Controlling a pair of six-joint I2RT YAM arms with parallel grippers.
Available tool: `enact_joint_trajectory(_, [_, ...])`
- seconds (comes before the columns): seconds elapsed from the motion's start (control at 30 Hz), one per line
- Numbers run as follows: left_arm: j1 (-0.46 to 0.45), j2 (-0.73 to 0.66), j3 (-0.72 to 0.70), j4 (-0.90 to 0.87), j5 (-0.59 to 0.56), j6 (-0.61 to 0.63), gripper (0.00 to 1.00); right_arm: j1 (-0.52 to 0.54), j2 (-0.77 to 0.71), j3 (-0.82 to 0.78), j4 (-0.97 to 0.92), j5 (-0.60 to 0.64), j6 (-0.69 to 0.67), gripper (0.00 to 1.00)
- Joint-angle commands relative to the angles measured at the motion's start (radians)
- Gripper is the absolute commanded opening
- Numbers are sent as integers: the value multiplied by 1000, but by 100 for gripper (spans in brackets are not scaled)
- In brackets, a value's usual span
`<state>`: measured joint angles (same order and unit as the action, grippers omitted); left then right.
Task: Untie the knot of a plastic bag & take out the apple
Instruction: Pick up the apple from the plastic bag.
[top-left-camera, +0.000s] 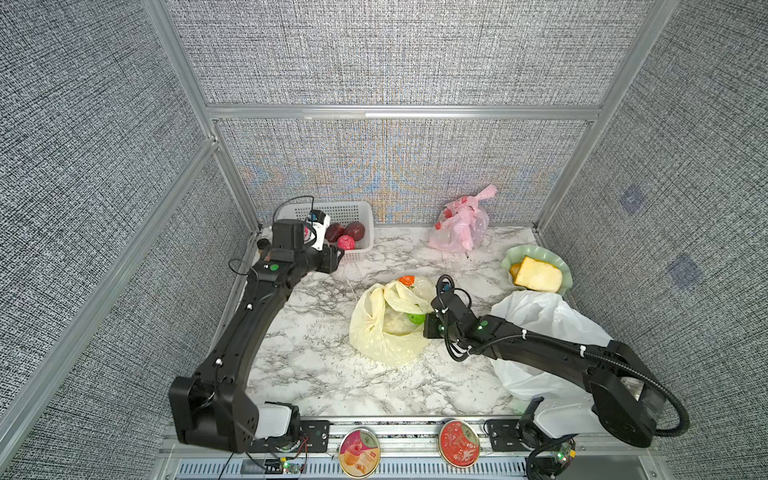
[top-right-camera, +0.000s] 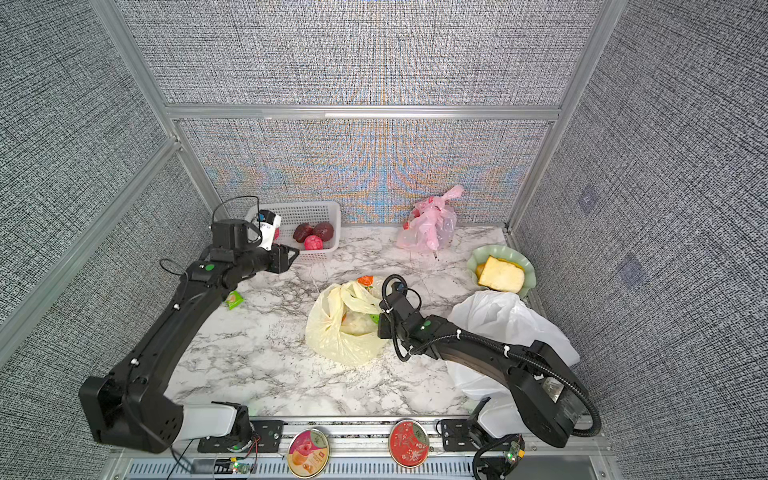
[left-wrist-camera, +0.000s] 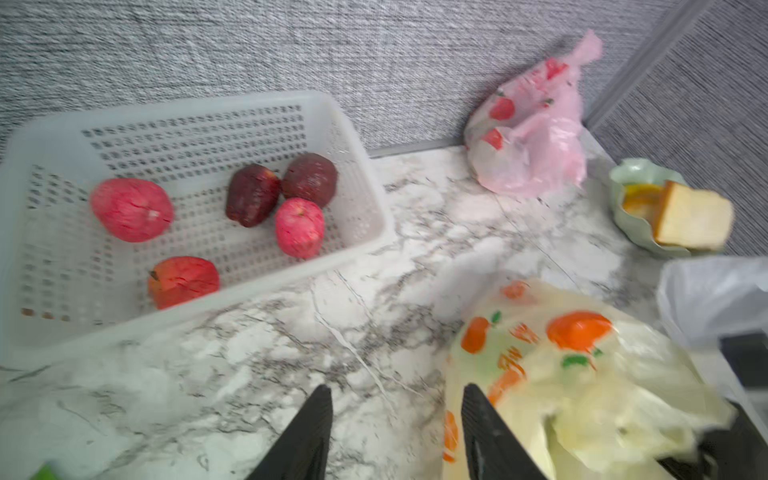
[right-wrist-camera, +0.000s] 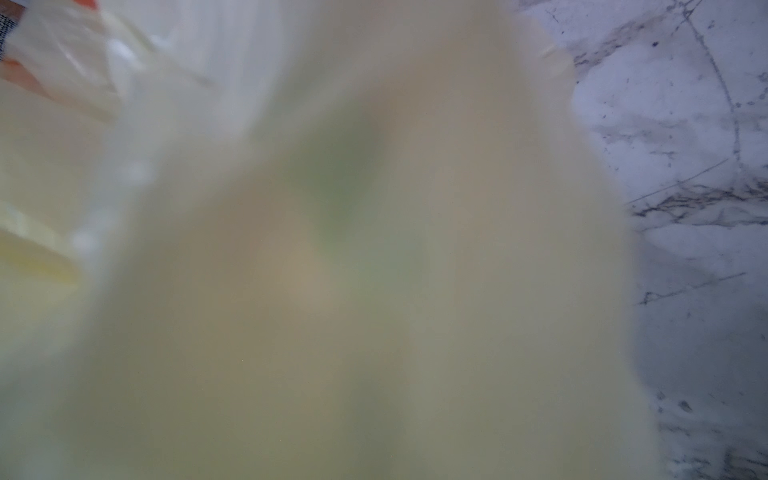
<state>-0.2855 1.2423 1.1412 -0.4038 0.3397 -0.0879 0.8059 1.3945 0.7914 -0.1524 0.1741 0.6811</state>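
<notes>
Five apples (left-wrist-camera: 299, 226) lie in the basket (left-wrist-camera: 199, 106). My left pincer (left-wrist-camera: 397, 388) hangs just in front of the basket, jaws apart and empty. The yellow bag (top-left-camera: 374, 332) lies further in front of the basket and to its right, its mouth open. My right pincer (top-left-camera: 424, 323) is pushed into the bag's side, squeezed tight. Whether it nips plastic, I cannot tell.

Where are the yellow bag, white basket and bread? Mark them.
yellow bag (top-left-camera: 370, 334): a top view, lower body.
white basket (left-wrist-camera: 199, 133): left wrist view, back wall.
bread (top-left-camera: 538, 276): a top view, top face.
</notes>
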Motion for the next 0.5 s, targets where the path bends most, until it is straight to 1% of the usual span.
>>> enact_joint_trajectory(0.0, [-112,-103,-144,137,37,-63,49,1,-2,-4,0,-11,19,0])
enact_joint_trajectory(0.1, [-226,-182,-321,241,40,-101,46,0,-5,-15,11,-15,27,0])
enact_joint_trajectory(0.17, [-299,-207,-414,291,21,-124,46,0,-8,-15,2,-13,33,0])
enact_joint_trajectory(0.23, [-379,-211,-476,330,-11,-147,44,-1,-18,-30,2,-12,42,0])
enact_joint_trajectory(0.3, [-458,-191,-497,349,-67,-154,43,-1,-33,-52,11,-10,55,0])
enact_joint_trajectory(0.37, [-536,-157,-487,366,-134,-151,43,-4,-46,-77,23,-11,69,0])
enact_joint_trajectory(0.47, [-615,-48,-414,342,-258,-125,43,-12,-64,-101,37,-29,93,0])
